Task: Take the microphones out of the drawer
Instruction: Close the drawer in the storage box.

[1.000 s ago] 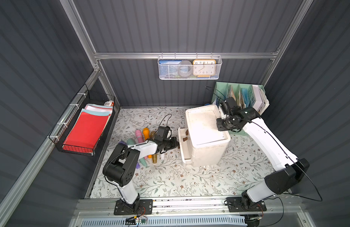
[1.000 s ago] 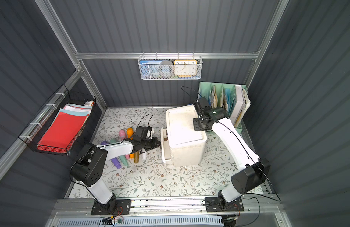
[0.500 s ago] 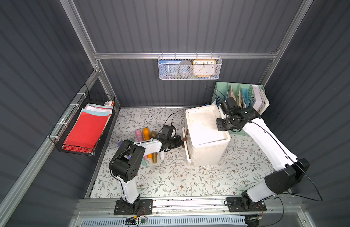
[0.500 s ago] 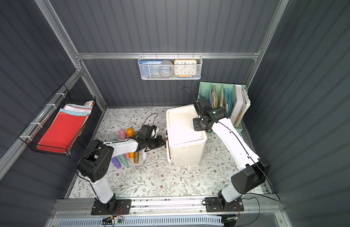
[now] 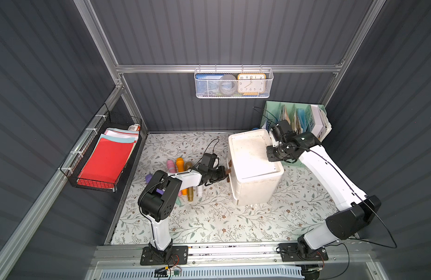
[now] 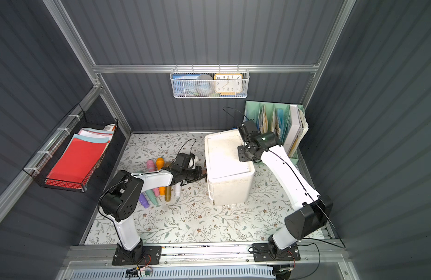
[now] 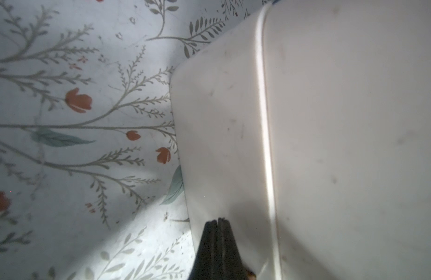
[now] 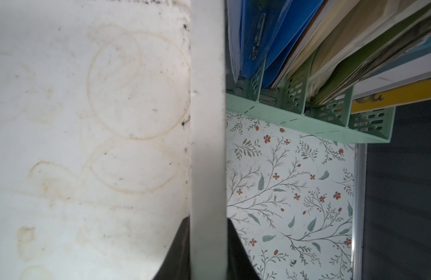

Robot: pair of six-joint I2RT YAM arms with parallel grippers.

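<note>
A white drawer unit (image 5: 250,155) stands right of the table's middle. Its top drawer (image 5: 230,169) sits pushed in, so the inside is hidden. My left gripper (image 5: 225,173) is shut with nothing between its fingers, and its tips (image 7: 218,220) rest against the white drawer front (image 7: 221,121). My right gripper (image 5: 270,155) is shut on the raised rim (image 8: 207,121) of the unit's top, one finger on each side. Several coloured microphones lie on the table left of the unit, under my left arm: pink (image 5: 170,166), orange (image 5: 179,162), gold (image 5: 190,194).
A green file organiser (image 5: 297,116) full of folders stands just behind the unit, close to my right wrist. A white wire basket (image 5: 234,83) with a clock hangs on the back wall. A black wire tray (image 5: 105,157) with red paper hangs on the left wall.
My left gripper moved right toward the unit, and the top drawer, open a second ago, slid in ahead of it. The right arm has not moved.
</note>
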